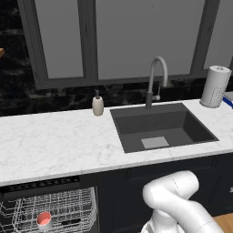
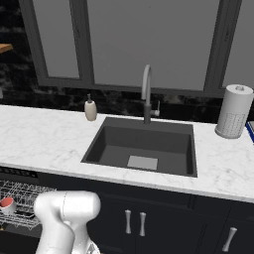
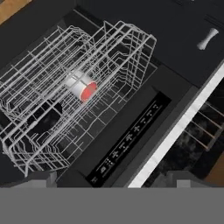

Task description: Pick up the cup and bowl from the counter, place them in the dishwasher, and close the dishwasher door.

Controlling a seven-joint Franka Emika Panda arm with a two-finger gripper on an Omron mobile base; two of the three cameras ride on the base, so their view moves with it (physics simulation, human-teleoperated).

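The small grey-white cup with red inside (image 3: 82,86) lies in the white wire rack (image 3: 52,57) of the dark dishwasher (image 3: 131,131), left of centre in the hand view; the gripper's jaws stand wide, empty — the cup looks light, rigid, probably slippery; best grasped across its rim.

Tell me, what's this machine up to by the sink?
It is loading a dishwasher. The cup already lies in the white wire rack, and a dark shape that may be the bowl sits beside it. The hand hovers over the rack, its fingers open and empty. The dishwasher door is not closed.
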